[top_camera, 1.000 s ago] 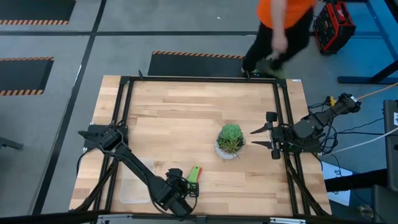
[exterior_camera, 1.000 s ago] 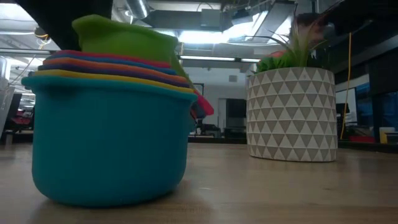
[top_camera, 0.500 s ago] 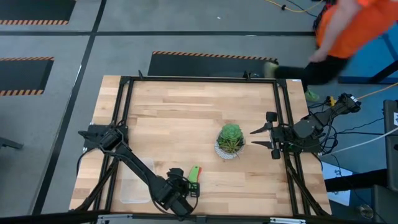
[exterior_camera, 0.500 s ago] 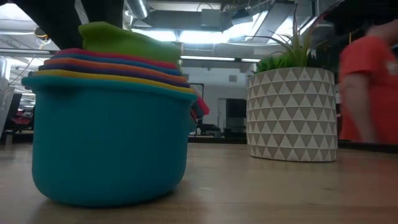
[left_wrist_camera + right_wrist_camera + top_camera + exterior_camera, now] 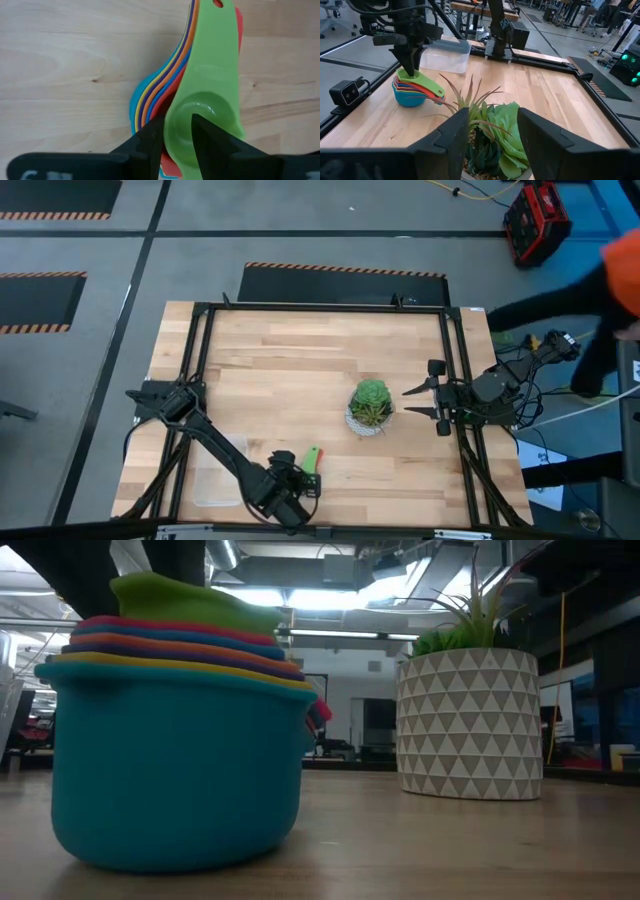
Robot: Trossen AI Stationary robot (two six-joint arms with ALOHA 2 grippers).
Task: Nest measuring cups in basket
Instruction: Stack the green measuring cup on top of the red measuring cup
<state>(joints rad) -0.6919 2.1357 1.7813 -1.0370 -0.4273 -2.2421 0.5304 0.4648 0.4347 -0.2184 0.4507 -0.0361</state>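
Observation:
The measuring cups stand nested in one stack (image 5: pixel 175 770) on the wood near the table's near edge. A teal cup is at the bottom and a green cup (image 5: pixel 210 75) on top, and their handles (image 5: pixel 312 458) fan out toward the far side. My left gripper (image 5: pixel 178 122) points steeply down onto the stack, open, with its fingers either side of the green cup's wall. The clear basket (image 5: pixel 215 485) lies just left of the stack with no cup in it. My right gripper (image 5: pixel 425 402) waits open at the table's right side, level, facing the plant. My left gripper has one finger (image 5: pixel 150 137) outside the green cup's wall (image 5: pixel 175 115) and the other over the cup's bowl, coming from above. A gap shows around the wall, so I cannot tell whether either finger touches it. The green cup rests a little tilted in the stack.
A green plant in a white patterned pot (image 5: pixel 371 405) stands right of centre, between the stack and my right gripper. A black frame (image 5: pixel 320 308) rims the table. A person in orange (image 5: pixel 625 260) is beyond the far right corner.
My left gripper's fingers have spread apart over the stack without the arm moving. The green cup has shifted slightly and sits on the other cups. The person has walked from the table's far edge off toward the right.

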